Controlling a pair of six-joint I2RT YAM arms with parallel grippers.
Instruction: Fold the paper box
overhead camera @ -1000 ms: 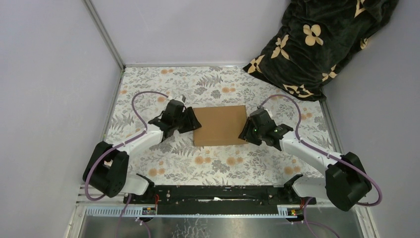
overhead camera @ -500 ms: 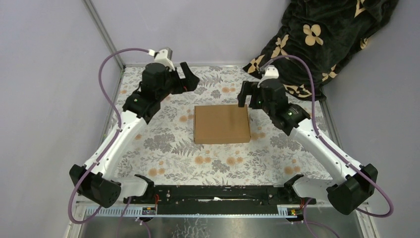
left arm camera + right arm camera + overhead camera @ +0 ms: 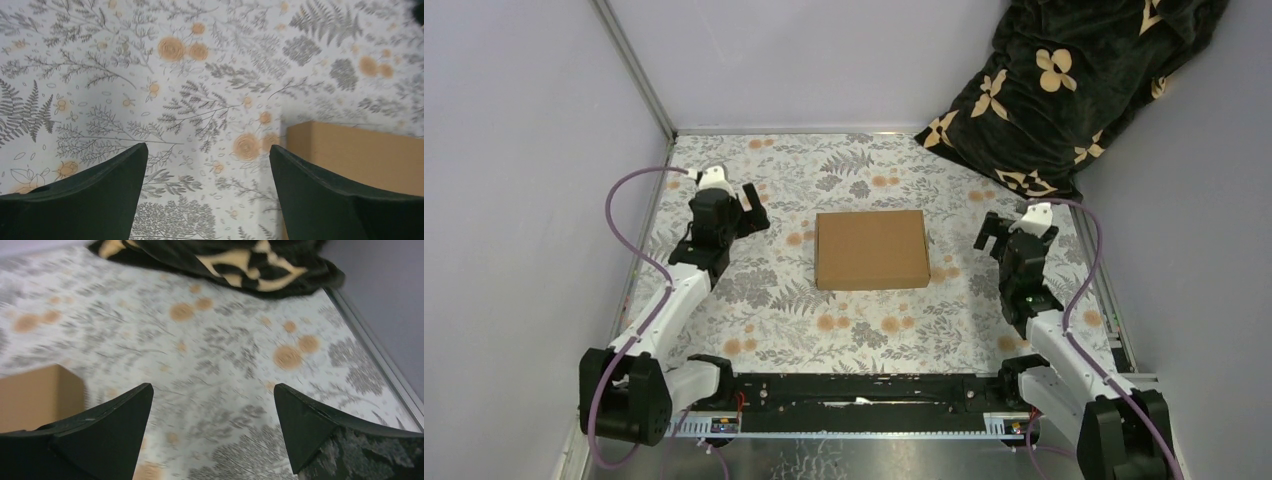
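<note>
A brown paper box (image 3: pixel 871 249), folded shut, lies flat at the centre of a floral-patterned table (image 3: pixel 864 330). The left gripper (image 3: pixel 207 150) hovers at the box's nine o'clock, fingers spread wide, holding nothing. The right gripper (image 3: pixel 213 387) hovers at its three o'clock, also wide and empty. Neither touches the box. A dark flowered blanket (image 3: pixel 1064 90) is heaped at one o'clock.

Floral-print tabletop (image 3: pixel 864 330), pale lilac walls (image 3: pixel 824 60), dark flowered blanket (image 3: pixel 1074 80) far right.
</note>
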